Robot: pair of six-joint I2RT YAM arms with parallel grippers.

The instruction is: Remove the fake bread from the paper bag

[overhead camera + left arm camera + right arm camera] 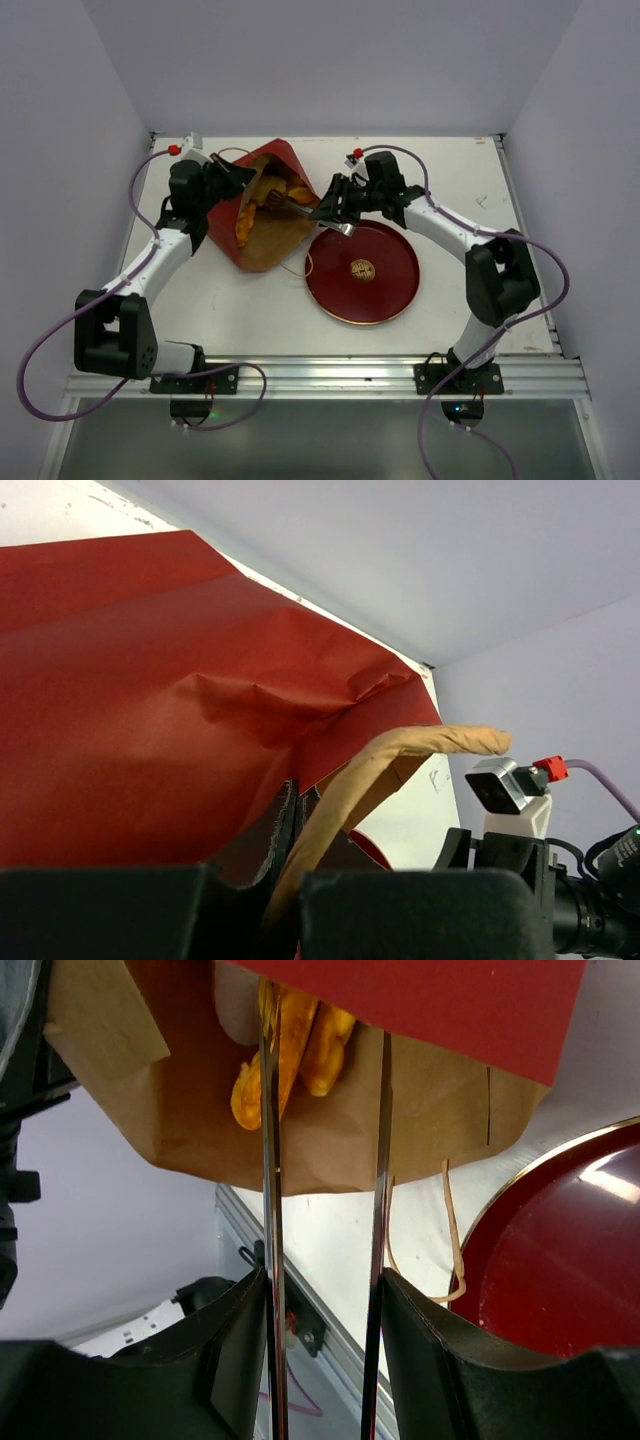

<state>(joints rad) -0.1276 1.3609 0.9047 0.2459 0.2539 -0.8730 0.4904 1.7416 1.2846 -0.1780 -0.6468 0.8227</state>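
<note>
Nothing is out: the fake bread (290, 1055) lies inside the paper bag (268, 240) at ten o'clock from the plate (395, 290), left gripper (232, 178) jaws pinching its rim, right gripper (325, 1040) jaws half-open outside, holding metal tongs that reach inside.

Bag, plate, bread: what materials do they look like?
The paper bag: matte kraft paper, red-coated outside; it creases and crumples. The plate: glossy red, gold rim, probably lacquer or plastic; glare shows. The fake bread: smooth orange-yellow, likely plastic or foam.

a robotics lab cell: white table (250, 315) boxed by plain walls (330, 60), aluminium rail (330, 378).
</note>
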